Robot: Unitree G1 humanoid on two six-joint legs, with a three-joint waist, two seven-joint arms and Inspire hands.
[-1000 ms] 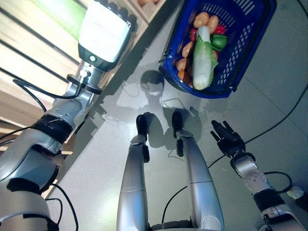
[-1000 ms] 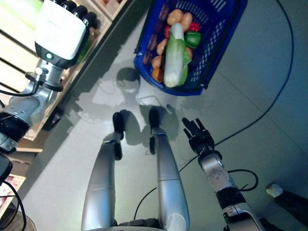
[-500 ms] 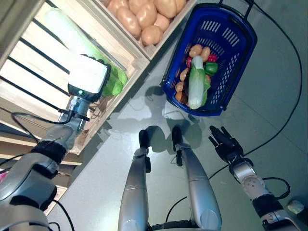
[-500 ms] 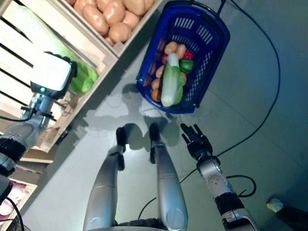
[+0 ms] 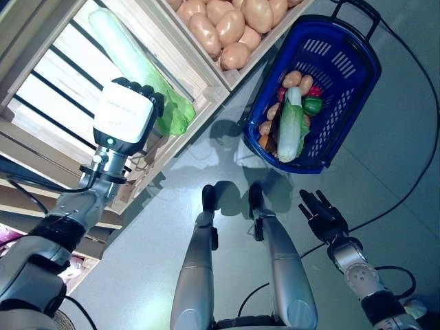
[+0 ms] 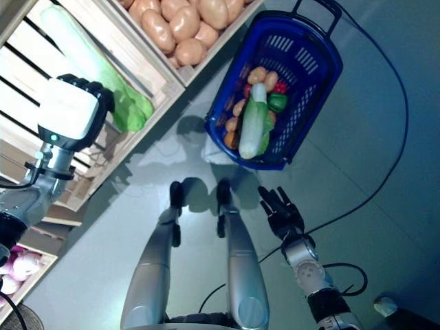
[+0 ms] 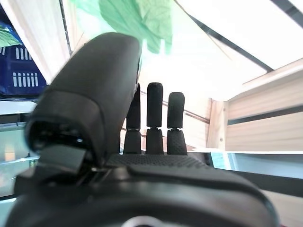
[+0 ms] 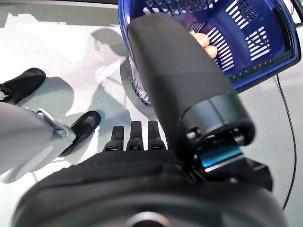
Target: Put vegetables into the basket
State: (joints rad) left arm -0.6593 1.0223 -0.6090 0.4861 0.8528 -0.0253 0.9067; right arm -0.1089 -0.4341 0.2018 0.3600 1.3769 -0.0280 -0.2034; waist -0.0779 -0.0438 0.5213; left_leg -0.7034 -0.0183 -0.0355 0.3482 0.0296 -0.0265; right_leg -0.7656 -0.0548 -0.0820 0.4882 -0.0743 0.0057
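A blue basket (image 5: 357,62) stands on the grey floor, holding a long napa cabbage (image 5: 291,129), potatoes, a green pepper (image 5: 312,105) and something red. On a slatted wooden shelf lies another long green-and-white cabbage (image 5: 141,69). My left hand (image 5: 122,118) is raised in front of that shelf, just below the cabbage's leafy end, its fingers curled nearly shut and holding nothing; the left wrist view shows the green leaf (image 7: 137,19) beyond the fingers. My right hand (image 5: 322,213) hangs low over the floor, below the basket, open and empty.
A wooden crate (image 5: 230,31) of potatoes sits beside the cabbage shelf, next to the basket. Lower shelves show at the left edge, with onions (image 6: 20,265) in a bin. A black cable (image 5: 419,158) runs across the floor right of the basket.
The camera has shifted, so the shelf, crate and basket show more fully. My left hand stays raised near the shelf's cabbage. The right hand has risen a little.
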